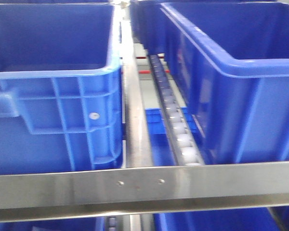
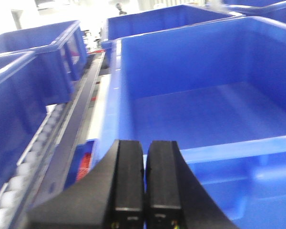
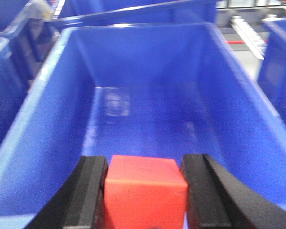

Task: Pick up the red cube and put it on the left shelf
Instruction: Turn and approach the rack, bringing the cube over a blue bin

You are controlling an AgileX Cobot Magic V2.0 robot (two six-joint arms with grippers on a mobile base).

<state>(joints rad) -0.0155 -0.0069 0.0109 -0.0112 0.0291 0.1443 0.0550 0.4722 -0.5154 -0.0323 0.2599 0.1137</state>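
R gripper [image 3: 145, 198] is clamping red cube [image 3: 145, 186] over blue crate [image 3: 148, 62]; L gripper [image 2: 144, 176] is hanging w/ fingers pressed together.

Blue crates [image 1: 53, 110] on steel shelf [image 1: 207, 185]

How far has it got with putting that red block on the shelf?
The pick looks done: the right end effector is shut on the red cube, with an empty blue crate just ahead of it. In hand is the carry. Left to do: set the cube down on the left shelf and let go. The left end effector is shut and empty.
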